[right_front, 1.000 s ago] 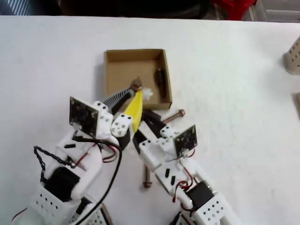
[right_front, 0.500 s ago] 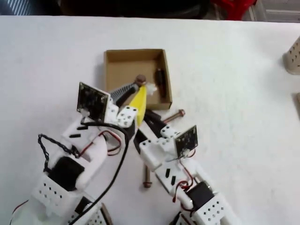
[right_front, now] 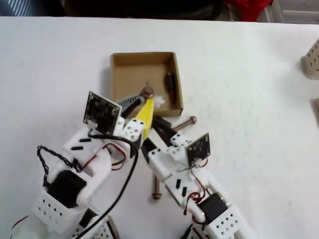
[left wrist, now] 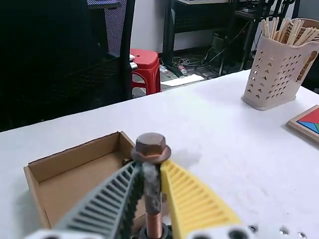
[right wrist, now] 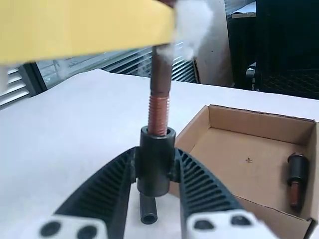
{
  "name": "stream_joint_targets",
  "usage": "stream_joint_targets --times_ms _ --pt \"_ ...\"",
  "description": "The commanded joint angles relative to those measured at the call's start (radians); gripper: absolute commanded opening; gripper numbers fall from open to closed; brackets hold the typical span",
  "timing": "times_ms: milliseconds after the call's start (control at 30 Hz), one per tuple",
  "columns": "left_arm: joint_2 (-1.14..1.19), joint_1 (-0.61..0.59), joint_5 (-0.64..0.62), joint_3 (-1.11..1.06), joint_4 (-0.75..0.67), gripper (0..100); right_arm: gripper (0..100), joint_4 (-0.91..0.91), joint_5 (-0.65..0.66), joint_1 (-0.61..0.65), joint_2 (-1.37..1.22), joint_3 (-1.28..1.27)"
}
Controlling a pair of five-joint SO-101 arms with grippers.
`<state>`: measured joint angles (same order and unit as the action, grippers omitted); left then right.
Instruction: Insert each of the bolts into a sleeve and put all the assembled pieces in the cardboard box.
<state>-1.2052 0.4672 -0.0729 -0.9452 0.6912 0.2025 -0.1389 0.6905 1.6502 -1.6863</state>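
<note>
My left gripper (left wrist: 151,167), with one grey and one yellow finger, is shut on a bolt (left wrist: 150,147) just under its hex head, holding it upright. The bolt's copper thread (right wrist: 159,113) enters the mouth of a black sleeve (right wrist: 155,158), on which my right gripper (right wrist: 156,162) with black fingers is shut. In the high view both grippers meet at the near edge of the cardboard box (right_front: 122,74), with the bolt head (right_front: 146,91) over that edge. An assembled piece (right_front: 170,87) lies in the box along its right wall.
One loose bolt (right_front: 185,122) lies on the table right of the box's near corner, and another (right_front: 156,189) lies beside the right arm. A spare black sleeve (right wrist: 148,213) lies under my right gripper. A pencil holder (right_front: 311,62) stands at the far right.
The left arm's wrist has swung right and toward the box. The bolt head has stayed near the box's near edge, and the right arm has kept still.
</note>
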Motion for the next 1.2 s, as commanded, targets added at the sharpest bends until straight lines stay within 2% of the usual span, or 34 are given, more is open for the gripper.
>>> stream_joint_targets --times_ms 0,300,500,567,900,1167 --pt "-0.027 0.007 0.008 0.043 0.003 2 1.7 0.002 -0.005 -0.012 0.012 -0.009" --pt "-0.025 0.013 0.005 -0.011 0.000 4 1.7 0.002 -0.005 -0.012 0.012 -0.009" --pt "-0.025 0.012 0.003 -0.012 0.011 24 1.7 0.002 -0.005 -0.012 0.012 -0.009" --pt "-0.027 0.013 0.003 -0.011 0.054 27 1.7 0.002 -0.005 -0.012 0.012 -0.009" --pt "-0.028 0.005 0.009 -0.008 0.204 27 1.7 0.002 -0.005 -0.012 0.012 -0.009" --pt "-0.076 0.004 0.011 -0.012 0.212 27 1.7 0.002 -0.005 -0.030 0.012 -0.009"
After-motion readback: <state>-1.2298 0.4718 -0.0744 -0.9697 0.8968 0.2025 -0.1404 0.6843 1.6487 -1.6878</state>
